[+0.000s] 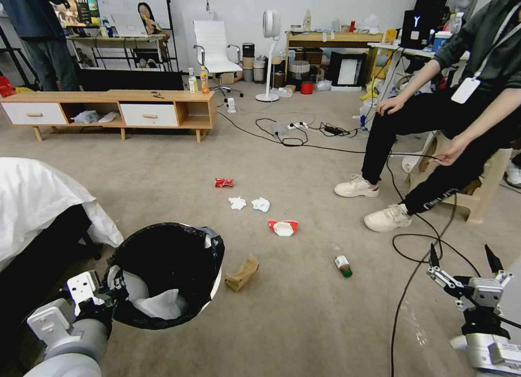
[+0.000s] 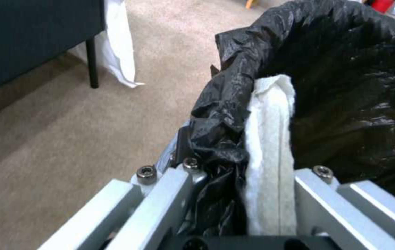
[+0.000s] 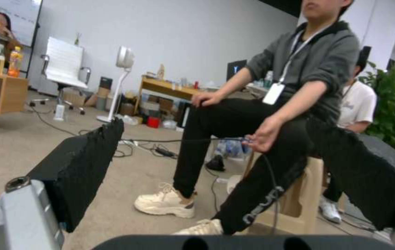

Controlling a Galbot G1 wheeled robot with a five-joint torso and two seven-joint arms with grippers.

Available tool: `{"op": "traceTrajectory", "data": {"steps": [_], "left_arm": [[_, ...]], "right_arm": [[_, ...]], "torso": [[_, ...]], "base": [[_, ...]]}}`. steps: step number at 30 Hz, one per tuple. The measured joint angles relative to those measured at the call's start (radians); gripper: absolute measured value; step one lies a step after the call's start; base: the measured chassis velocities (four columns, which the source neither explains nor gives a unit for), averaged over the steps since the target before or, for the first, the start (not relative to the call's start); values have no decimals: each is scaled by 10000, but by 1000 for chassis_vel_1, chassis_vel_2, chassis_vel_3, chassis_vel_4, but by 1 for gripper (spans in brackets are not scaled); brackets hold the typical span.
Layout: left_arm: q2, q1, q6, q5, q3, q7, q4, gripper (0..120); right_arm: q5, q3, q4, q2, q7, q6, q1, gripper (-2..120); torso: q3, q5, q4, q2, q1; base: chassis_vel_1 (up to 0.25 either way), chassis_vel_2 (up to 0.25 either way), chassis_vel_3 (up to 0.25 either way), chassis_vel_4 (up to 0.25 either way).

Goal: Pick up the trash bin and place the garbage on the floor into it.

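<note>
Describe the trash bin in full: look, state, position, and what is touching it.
The trash bin is small and round, white plastic by its look, lined with a shiny, crinkled black bag folded over its rim. It is tilted, its open mouth facing the head camera. Something white, like tissue or cloth, lies inside against the near wall. The left gripper is shut on the near rim, pinching bag and white material together. The bin sits low on the robot's left, beside a white-draped table.
</note>
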Motion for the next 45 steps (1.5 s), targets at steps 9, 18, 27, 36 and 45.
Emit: {"op": "traceTrajectory", "data": {"steps": [9,18,27,36,45], "left_arm": [[-8,12,0,1,-10,3,1,7],[-20,-17,0,6,-4,14,26,7],[-20,-34,0,6,-10,18,57,7],[-31,-50,0,5,-12,30,78,7],[-29,-45,-8,6,-15,32,86,7]], "right_arm": [[-22,-7,74,21,-4,-89,-7,100],[-58,-19,69,56,40,-161,24,100],[-81,-62,0,62,55,-131,71,100],[-104,-134,-42,70,91,-71,132,100],[-101,-161,-52,76,92,-22,125,100]], "torso": [[-3,-1,-4,1,-3],[-4,-1,-4,1,-2],[-4,-2,-4,1,-3],[-1,0,-6,2,-2],[-3,-2,-5,2,-3]], "base": [[-19,24,21,-35],[0,0,0,0],[-98,95,106,-95],[-208,214,202,-204],[-66,82,72,-60]]}}
